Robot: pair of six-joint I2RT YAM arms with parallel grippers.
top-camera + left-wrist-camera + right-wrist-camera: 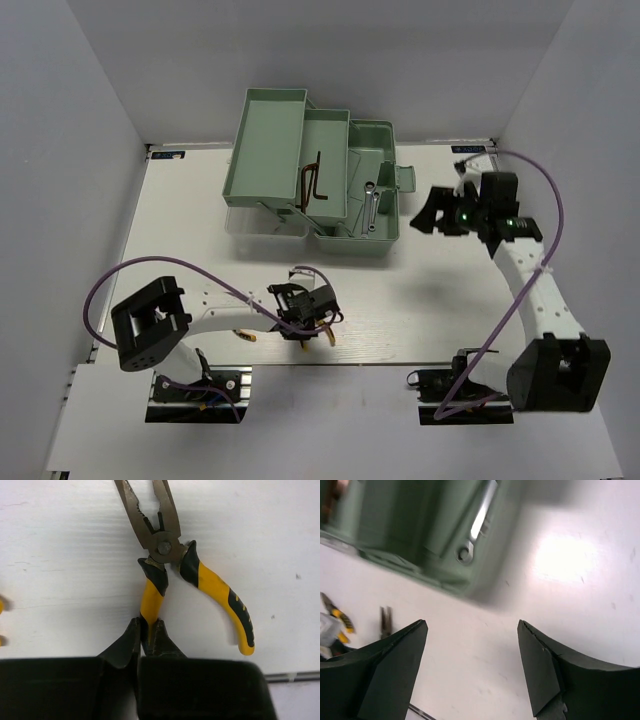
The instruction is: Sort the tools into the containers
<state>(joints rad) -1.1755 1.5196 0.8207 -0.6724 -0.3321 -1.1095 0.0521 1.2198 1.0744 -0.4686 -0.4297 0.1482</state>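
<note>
Left wrist view: left hand (148,630) clamped on one grip of the yellow-handled steel pliers (164,547) lying flat on the white surface (65,545), apparently to lift them; right hand (471,625) spread empty near the mint-green plastic toolbox (270,140).

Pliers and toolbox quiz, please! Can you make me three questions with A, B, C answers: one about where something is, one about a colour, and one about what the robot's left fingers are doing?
1. Where are the hex keys?
A) in a tray of the green toolbox
B) on top of the pliers
C) outside the toolbox, leaning on it

2. What colour are the pliers' handles?
A) red
B) yellow and black
C) blue

3. What are the left fingers doing?
A) standing wide open
B) shut on a wrench
C) shut on one pliers handle

Answers:
1 A: the top view shows them lying in the middle tray.
2 B: the left wrist view shows yellow grips with black parts.
3 C: in that view they pinch one handle between them.
</note>
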